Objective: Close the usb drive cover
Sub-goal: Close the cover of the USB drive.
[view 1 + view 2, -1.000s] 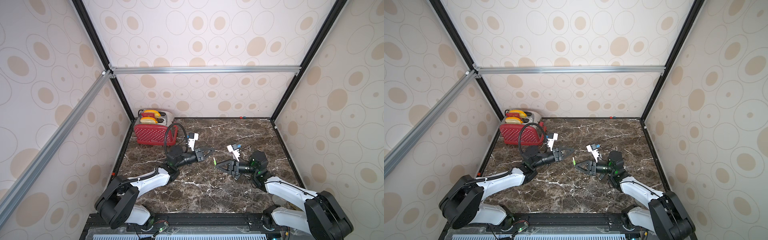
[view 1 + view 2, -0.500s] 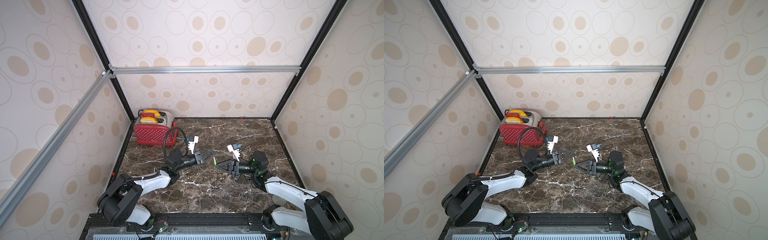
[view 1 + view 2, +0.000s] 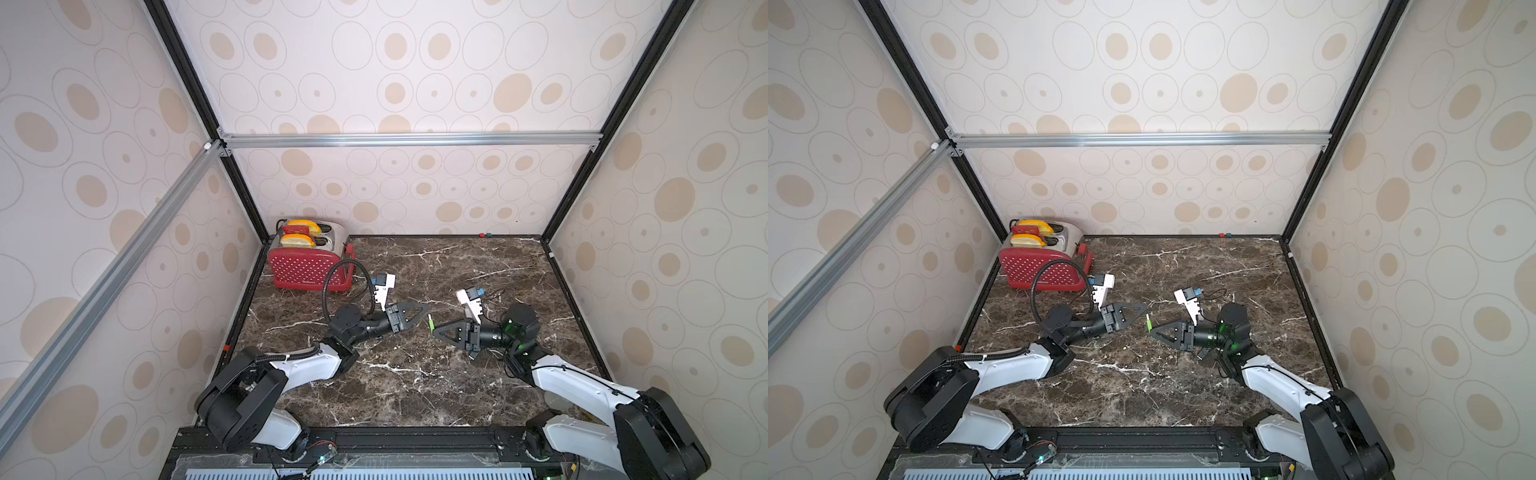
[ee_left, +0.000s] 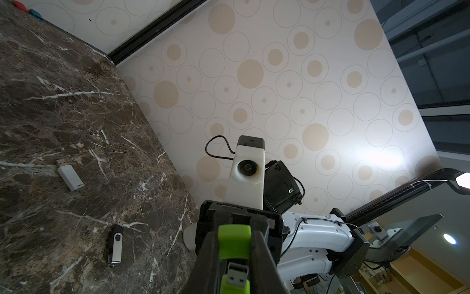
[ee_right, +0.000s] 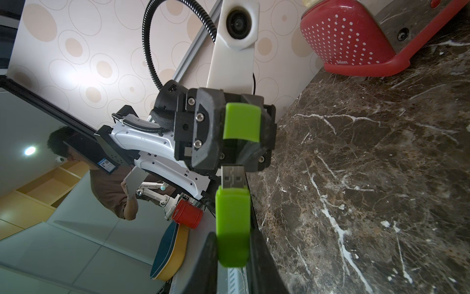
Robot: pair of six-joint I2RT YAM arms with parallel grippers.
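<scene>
Over the past second we see the left gripper [image 3: 425, 308] close in on the motionless right gripper [image 3: 436, 330]. Its jaws clench the green cover [image 5: 242, 122]. The right's grasp the green usb drive [image 5: 232, 224] above the marble table [image 3: 415, 386], its bare plug [image 5: 232, 177] just short of the cover. We count three drives, with a white drive [image 4: 70, 177] and a black drive [image 4: 115, 241] lying on the table, plus one red toaster [image 3: 305, 268].

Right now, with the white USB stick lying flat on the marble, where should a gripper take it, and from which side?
Probably from above, on the white USB stick, jaws across its plastic body's long edges: it lies flat, and its bare metal plug is short.
</scene>
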